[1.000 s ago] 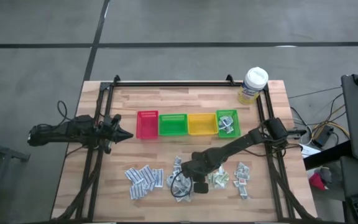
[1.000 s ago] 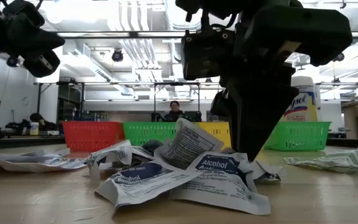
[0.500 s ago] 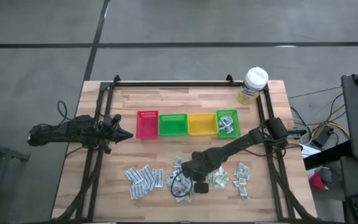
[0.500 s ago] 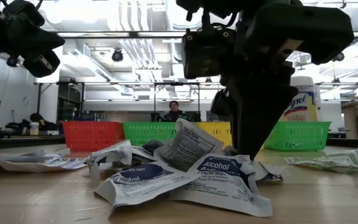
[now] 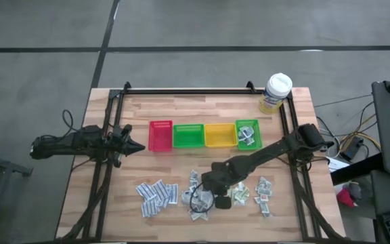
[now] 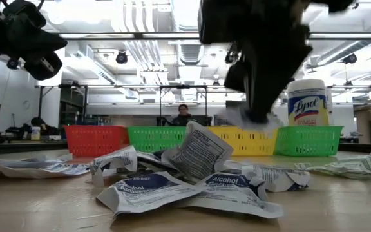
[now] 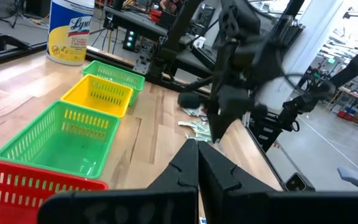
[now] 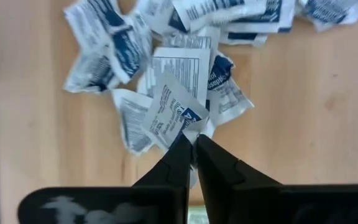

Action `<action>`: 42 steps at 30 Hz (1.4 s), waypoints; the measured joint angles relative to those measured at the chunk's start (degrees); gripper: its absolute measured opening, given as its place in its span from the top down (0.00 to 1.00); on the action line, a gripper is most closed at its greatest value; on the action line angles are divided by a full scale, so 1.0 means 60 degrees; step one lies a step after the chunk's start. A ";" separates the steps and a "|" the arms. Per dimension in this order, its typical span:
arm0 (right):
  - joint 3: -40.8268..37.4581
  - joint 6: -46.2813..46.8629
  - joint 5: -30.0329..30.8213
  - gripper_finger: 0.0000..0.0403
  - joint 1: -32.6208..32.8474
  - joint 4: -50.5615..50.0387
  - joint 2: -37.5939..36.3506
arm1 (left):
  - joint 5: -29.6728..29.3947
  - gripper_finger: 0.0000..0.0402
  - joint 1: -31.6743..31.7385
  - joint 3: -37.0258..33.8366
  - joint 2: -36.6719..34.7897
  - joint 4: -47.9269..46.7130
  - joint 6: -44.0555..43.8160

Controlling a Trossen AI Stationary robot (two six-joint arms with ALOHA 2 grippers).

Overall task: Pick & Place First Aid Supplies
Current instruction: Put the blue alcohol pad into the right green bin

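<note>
1. Across the wooden table (image 5: pixel 147 115), four bins stand in a row: red bin (image 5: pixel 160 135), green bin (image 5: pixel 188 135), yellow bin (image 5: pixel 219 134), and a second green bin (image 5: pixel 247 133) that already holds sachets. Risk: delivery to the wrong bin, because only the sachets already in the second green bin hint at which colour takes which sachet.
2. Right gripper (image 5: pixel 208 195) hangs above the middle pile (image 5: pixel 196 202), its fingers pressed together on one white-blue sachet (image 8: pixel 173 112). Left gripper (image 5: pixel 137 146) waits closed, left of the red bin.
3. Risk: the pinch covers only a corner of the sachet. A fast swing toward the bins could shake it loose, so that it lands short.
4. Risk: a neighbouring sachet may cling and ride along. Overlapping packets lie directly beneath, and whether all are free cannot be told.
5. View differences: only the right wrist view shows the corner pinch. Only the low view shows the sachet (image 6: pixel 240 118) clear of the table, level with the bin rims. The high view shows the path to the bins.
</note>
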 joint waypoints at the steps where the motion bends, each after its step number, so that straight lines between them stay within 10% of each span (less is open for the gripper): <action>1: 0.0000 -0.0005 0.0000 0.96 0.0000 0.0004 -0.0163 | 0.0000 1.00 0.0002 0.0000 0.0000 0.0000 0.0000; 18: 0.0004 -0.1060 -0.0022 0.98 0.0004 -0.0378 -0.2860 | 0.0000 1.00 0.0003 0.0001 0.0000 0.0000 0.0009; 31: 0.0007 0.2231 0.5755 0.98 0.0000 -0.5260 -0.4580 | 0.0000 1.00 0.0003 0.0003 0.0003 0.0000 0.0011; 42: 0.0004 0.4766 0.8267 0.98 -0.0341 -0.7848 -0.4977 | 0.0000 1.00 0.0003 0.0000 0.0000 0.0004 0.0011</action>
